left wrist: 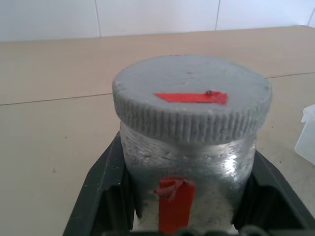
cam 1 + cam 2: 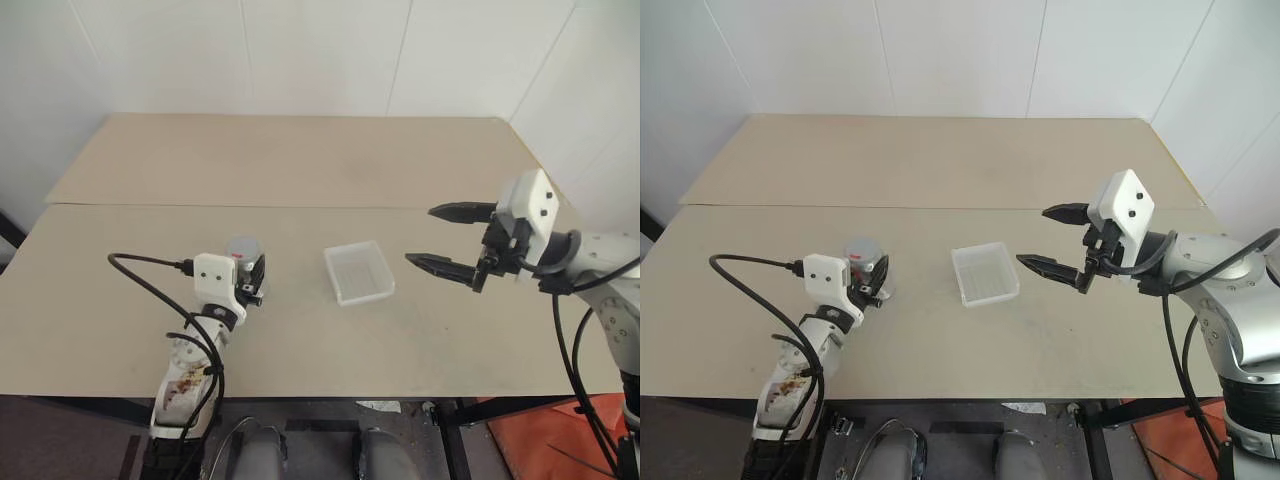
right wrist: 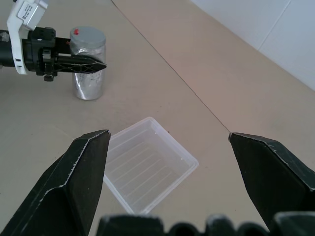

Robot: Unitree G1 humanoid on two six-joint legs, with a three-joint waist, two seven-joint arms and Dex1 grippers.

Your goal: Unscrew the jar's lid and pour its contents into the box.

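On the table (image 2: 300, 170), at nine o'clock from the box (image 2: 358, 272), we see the left gripper (image 2: 250, 280) clenched around the upright jar (image 3: 89, 81), its lid (image 1: 192, 101) on. At three o'clock from the box hovers the right gripper (image 2: 450, 240), fingers spread wide and grasping nothing.

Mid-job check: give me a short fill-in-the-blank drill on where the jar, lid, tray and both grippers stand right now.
1. The left gripper has its black fingers shut on the small clear cylindrical jar with a red label, which stands on the ____.
2. The round grey-silver screw lid is ____ the jar.
3. The right gripper is ____ and holds nothing.
4. The shallow translucent-white plastic box lies between the two grippers and is ____.

Missing words: table; on; open; empty
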